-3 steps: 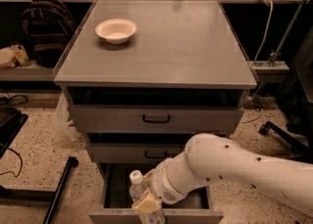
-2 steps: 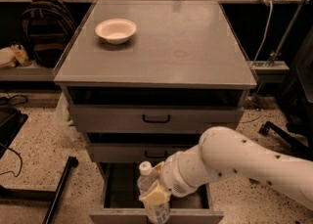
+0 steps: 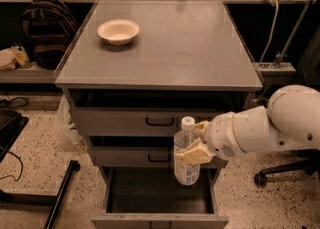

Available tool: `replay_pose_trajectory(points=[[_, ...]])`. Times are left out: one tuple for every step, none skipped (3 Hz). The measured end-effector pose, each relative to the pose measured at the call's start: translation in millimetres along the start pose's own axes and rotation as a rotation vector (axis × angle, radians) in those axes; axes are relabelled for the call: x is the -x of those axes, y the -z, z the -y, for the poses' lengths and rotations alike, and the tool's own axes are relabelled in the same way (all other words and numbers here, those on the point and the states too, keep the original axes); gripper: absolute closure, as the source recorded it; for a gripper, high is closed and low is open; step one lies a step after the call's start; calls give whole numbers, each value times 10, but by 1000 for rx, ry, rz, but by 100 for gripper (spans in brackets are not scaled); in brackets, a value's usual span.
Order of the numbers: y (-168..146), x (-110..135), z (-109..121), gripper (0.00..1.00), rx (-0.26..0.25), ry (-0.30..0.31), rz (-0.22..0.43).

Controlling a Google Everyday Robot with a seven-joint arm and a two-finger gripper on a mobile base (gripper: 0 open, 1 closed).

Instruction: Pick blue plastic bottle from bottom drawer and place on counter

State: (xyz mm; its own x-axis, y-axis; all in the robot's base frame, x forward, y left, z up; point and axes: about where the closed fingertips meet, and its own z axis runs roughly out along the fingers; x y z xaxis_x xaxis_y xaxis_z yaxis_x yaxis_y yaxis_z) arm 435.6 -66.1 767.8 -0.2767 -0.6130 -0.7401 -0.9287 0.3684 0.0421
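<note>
- A speckled floor (image 3: 35, 138) and a dark backpack (image 3: 47, 33) are surrounding the grey cabinet (image 3: 100, 123).
- The gripper (image 3: 196, 139) is pinching the blue plastic bottle (image 3: 186, 170), its 2 tan pads (image 3: 192, 153) pressing on the upper body.
- The bottle is hanging upright above the open bottom drawer (image 3: 160, 221).
- The white arm (image 3: 260, 130) is reaching in from the right.
- A pale bowl (image 3: 118, 30) is sitting on the counter (image 3: 190, 48), rear left.

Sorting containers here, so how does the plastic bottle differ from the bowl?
The bottle is clear, tall and capped; the bowl is cream, shallow and open. The bottle hangs upright in the gripper, above the open bottom drawer; the bowl sits on the counter. Both are upright.
</note>
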Motion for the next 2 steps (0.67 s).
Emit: replay_pose_trajectory(points=[[1, 2, 1, 100, 0, 1, 0], [77, 139, 92, 100, -29, 38, 26]])
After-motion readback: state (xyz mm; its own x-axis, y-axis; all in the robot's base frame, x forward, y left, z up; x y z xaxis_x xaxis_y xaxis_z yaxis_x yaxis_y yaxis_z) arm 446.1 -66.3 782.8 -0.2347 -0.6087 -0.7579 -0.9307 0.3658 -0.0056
